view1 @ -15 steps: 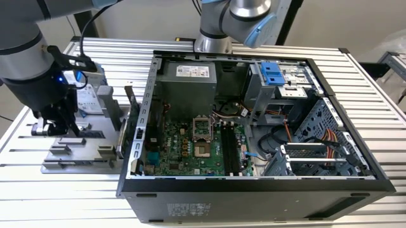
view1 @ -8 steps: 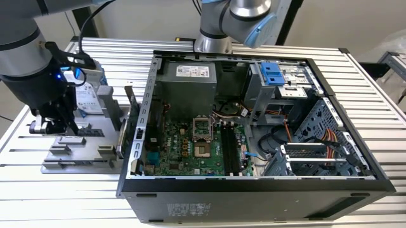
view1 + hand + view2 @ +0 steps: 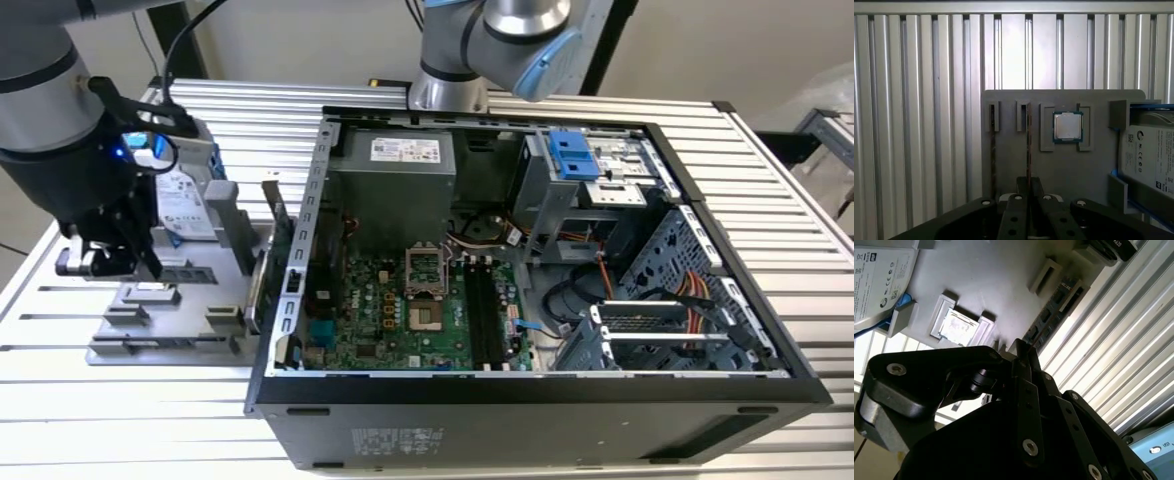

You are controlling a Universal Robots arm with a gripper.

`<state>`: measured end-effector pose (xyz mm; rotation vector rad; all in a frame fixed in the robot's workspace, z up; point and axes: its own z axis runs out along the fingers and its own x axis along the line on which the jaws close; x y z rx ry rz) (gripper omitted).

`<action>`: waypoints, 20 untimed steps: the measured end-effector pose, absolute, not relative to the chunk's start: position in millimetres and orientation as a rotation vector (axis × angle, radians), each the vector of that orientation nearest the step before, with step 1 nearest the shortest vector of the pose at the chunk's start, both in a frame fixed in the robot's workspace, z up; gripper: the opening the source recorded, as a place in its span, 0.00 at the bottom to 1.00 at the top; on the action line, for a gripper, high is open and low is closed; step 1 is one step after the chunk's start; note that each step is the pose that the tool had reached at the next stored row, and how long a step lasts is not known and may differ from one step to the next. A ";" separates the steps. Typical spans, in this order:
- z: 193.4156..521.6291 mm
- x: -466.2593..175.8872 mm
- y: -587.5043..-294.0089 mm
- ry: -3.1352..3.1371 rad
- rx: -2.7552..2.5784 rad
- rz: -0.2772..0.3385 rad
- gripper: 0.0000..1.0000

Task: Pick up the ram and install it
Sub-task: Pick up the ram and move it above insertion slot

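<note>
The ram is held in my gripper above the grey holder, a long thin stick with dark chips. My gripper holds the stick around its middle, its fingers drawn close together on either side of the thin edge. In the second wrist view the fingertips meet right at the ram's middle. In the exterior view my gripper is low over the grey holder at the exterior view's left, beside the open computer case. The black memory slots lie on the green motherboard inside the case.
The holder carries a square silver processor chip and a silver hard drive in a blue frame. A second narrow slot runs beside the ram's empty one. A second robot arm stands behind the case. The case walls rise above the ribbed table.
</note>
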<state>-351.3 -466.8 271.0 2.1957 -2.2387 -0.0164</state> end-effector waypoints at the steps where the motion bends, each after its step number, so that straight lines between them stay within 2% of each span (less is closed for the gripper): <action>1: 271.9 -351.3 -466.8 -2.239 2.196 -0.016 0.00; 20: 289.1 -351.3 -466.7 -2.239 2.196 -0.016 0.00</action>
